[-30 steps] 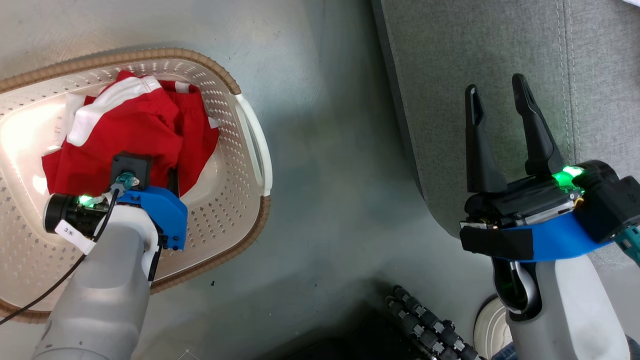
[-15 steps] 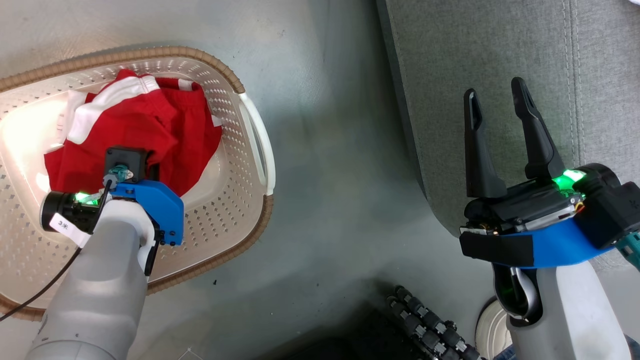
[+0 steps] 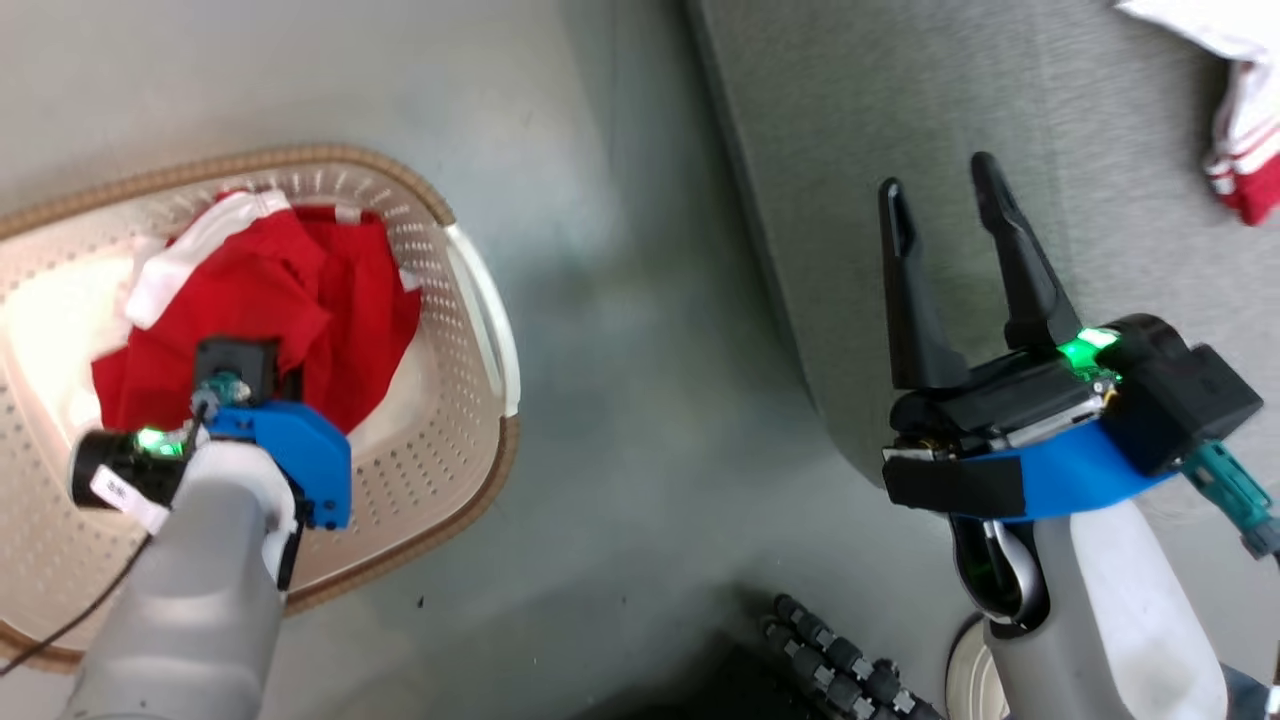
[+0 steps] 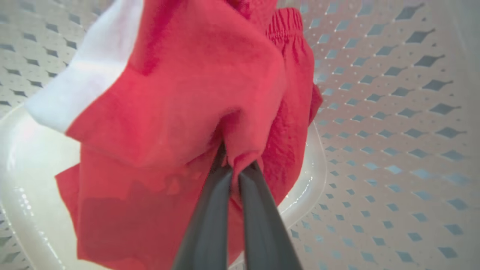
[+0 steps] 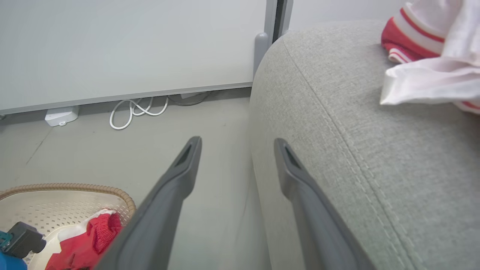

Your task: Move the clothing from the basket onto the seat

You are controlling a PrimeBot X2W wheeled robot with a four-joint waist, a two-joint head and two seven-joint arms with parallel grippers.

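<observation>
red, soft sportswear clothing (image 4: 180,93) with white panels lies bunched in the cream perforated plastic basket (image 3: 440,400) at my left, my left gripper (image 4: 238,163) pinched on a raised fold, light, limp, probably slippery, while my right gripper (image 3: 937,180) stands apart over the grey fabric seat (image 3: 1000,100).

Smooth, pale grey rounded forearms (image 3: 185,610), each capped by a bright blue plastic wrist bracket (image 3: 1065,475) with a glowing green light (image 3: 1078,350). The left gripper (image 4: 234,168) and right gripper (image 3: 938,180) each have two long, tapered dark grey fingers. The left wrist carries a thin black cable (image 3: 40,632), a white printed label (image 3: 118,492) and a black square camera block (image 3: 238,360). The right wrist carries a teal plug (image 3: 1230,488).
</observation>
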